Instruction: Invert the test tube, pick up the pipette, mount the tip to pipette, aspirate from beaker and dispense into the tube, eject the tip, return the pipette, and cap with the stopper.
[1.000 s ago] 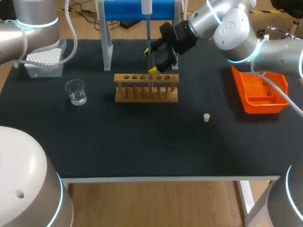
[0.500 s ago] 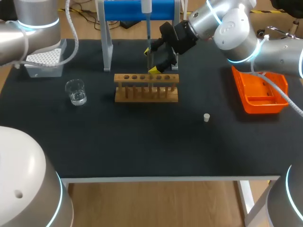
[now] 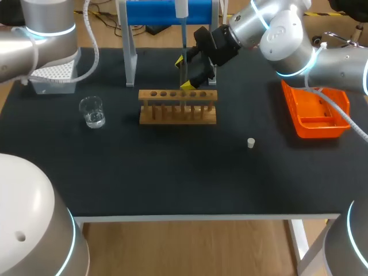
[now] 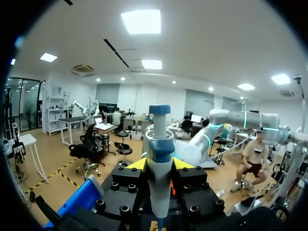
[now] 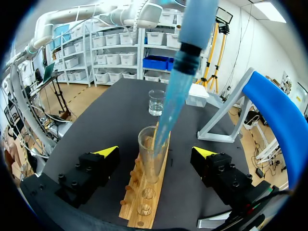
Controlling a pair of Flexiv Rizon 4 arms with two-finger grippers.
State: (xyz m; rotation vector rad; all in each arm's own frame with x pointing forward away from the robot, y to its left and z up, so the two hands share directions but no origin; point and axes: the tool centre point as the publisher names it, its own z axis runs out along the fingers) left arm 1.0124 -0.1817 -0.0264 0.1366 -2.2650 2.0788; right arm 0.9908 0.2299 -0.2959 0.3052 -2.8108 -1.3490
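Rightward drifts the blue-and-white pipette [image 4: 159, 144] clamped in our left gripper [image 4: 160, 166], its tip [image 5: 162, 132] inside the clear glass test tube [image 5: 148, 151]; our right gripper [image 5: 155, 152] stands wide: dispensing, we judge.

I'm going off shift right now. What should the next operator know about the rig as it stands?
Left gripper: shut on the pipette.
Right gripper: open, astride the test tube, which stands upright in the rack.
The mounted tip is inside the tube mouth.
Beaker and stopper sit on the table.
Done: tube upright, pipette picked, tip mounted.
Left: finish dispensing, eject tip, return pipette, cap.
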